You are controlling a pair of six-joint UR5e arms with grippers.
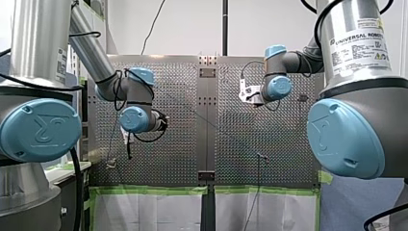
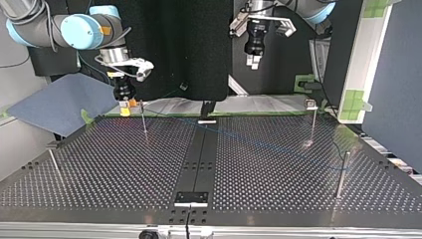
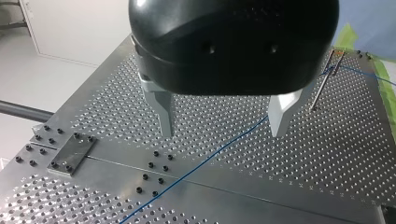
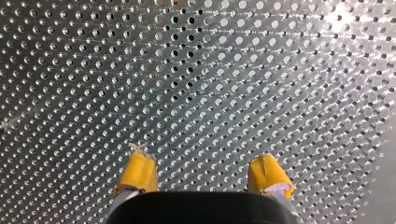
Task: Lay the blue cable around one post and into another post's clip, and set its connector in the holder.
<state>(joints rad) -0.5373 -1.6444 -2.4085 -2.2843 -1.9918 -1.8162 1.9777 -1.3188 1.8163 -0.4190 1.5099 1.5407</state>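
Table: perforated metal table (image 2: pixel 278 169) with a dark strip (image 2: pixel 199 149) down its middle and thin posts standing on it.
Blue cable: the blue cable (image 2: pixel 249 141) runs from the upper part of the tall post (image 2: pixel 144 122) at the top view's left, over the dark strip, toward the short post (image 2: pixel 341 174) at that view's right. Its connector cannot be made out.
Left gripper: my left gripper (image 3: pixel 222 116) has a black body and metal fingers (image 3: pixel 161 109) spread wide, gripping nothing. It hangs above the table, and the cable passes below the gap, untouched.
Right gripper: my right gripper (image 4: pixel 205 175) has its yellow pads (image 4: pixel 137 172) apart, with nothing between them and only the table ahead. In the top view it hangs just beside the tall post.
Capped post: the capped post (image 2: pixel 312 124) stands near the table's far edge at the top view's right, and the cable passes it on the near side in that view.
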